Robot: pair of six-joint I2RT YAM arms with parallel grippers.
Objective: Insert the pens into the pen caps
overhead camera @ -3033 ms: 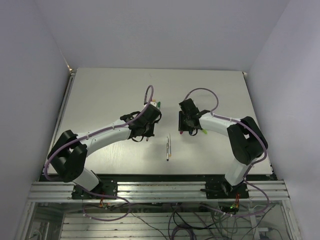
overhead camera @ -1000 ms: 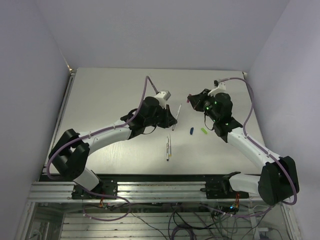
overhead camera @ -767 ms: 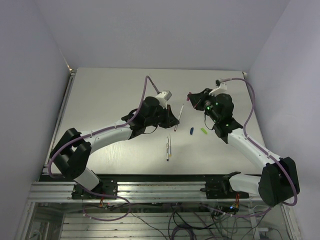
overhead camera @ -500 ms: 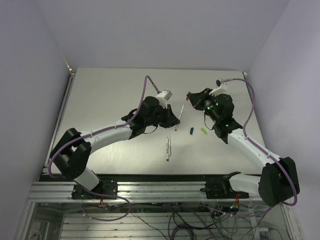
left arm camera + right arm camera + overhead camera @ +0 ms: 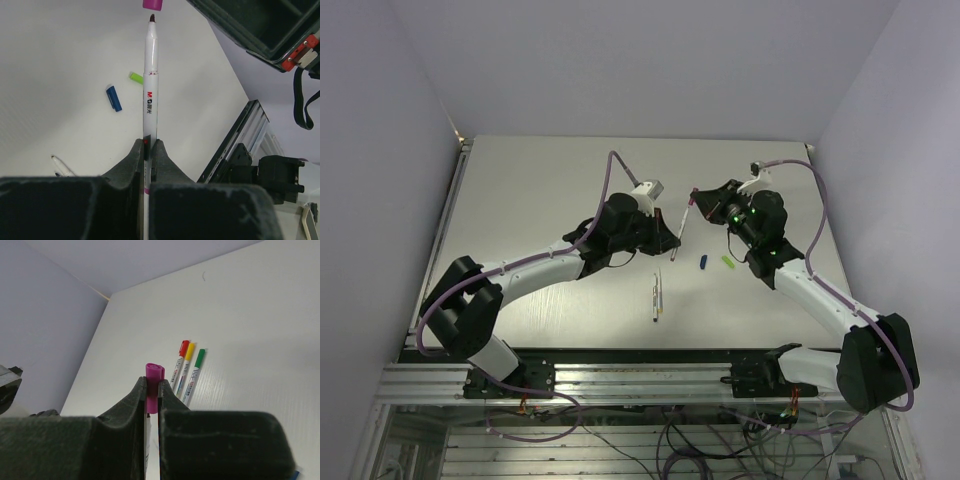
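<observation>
Two grippers face each other above the table [image 5: 520, 180]. At left, we see the left gripper [image 5: 148, 146] clamped on a white pen [image 5: 151, 75], with its dark tip just short of the purple cap [image 5: 154, 371] pinched in the right gripper [image 5: 152, 386]. A blue cap [image 5: 114, 98] and light green cap [image 5: 136, 77] lie loose on the pale surface; lilac walls [image 5: 620, 60] surround it.

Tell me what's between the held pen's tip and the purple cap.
Nothing; only a bare gap separates pen and cap, seen in the left wrist view.
</observation>
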